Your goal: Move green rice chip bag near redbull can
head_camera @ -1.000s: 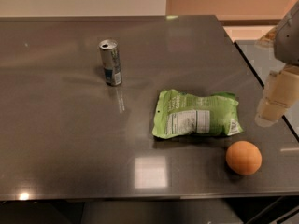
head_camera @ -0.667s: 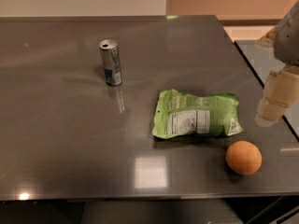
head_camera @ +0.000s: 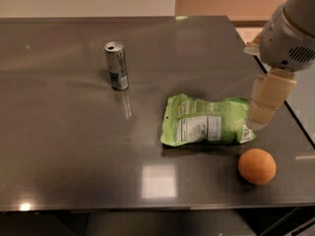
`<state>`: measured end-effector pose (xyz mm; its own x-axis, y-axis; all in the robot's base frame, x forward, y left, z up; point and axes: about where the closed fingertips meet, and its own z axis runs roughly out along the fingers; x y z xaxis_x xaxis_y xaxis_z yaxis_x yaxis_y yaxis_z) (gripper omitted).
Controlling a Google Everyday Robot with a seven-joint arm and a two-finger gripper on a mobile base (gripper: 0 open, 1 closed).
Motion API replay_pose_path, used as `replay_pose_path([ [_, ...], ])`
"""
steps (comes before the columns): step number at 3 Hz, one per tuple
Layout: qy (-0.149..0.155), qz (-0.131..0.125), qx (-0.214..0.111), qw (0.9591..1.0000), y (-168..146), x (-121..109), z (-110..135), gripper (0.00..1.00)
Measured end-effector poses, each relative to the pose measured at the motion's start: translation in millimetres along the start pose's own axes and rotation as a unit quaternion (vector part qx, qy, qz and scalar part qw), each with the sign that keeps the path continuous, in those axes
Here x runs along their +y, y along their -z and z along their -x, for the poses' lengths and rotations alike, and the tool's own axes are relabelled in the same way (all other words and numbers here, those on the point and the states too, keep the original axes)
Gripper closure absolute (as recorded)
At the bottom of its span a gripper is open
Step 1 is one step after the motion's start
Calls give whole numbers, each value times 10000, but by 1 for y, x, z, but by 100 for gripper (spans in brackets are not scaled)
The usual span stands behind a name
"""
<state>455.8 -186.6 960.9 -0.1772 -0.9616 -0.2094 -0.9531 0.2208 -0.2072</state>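
The green rice chip bag (head_camera: 206, 121) lies flat on the dark table (head_camera: 74, 146), right of centre, with its white label panel facing up. The redbull can (head_camera: 117, 65) stands upright to the far left of the bag, well apart from it. My gripper (head_camera: 259, 119) hangs from the arm at the right side of the view, its tip over the bag's right end, above the table. I cannot tell whether it touches the bag.
An orange ball-like fruit (head_camera: 257, 166) sits on the table just in front of the bag's right end, below my gripper. The table's right edge (head_camera: 295, 117) runs close behind the gripper, and its front edge is near the fruit.
My gripper has moved left, from beside the table's right edge to over the bag's right end. The bag, the can and the fruit have not moved.
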Motion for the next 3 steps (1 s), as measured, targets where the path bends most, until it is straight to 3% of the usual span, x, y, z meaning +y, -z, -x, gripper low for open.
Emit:
replay_pose_path([
  [3,12,528,123,9985,-78,19,22,0],
])
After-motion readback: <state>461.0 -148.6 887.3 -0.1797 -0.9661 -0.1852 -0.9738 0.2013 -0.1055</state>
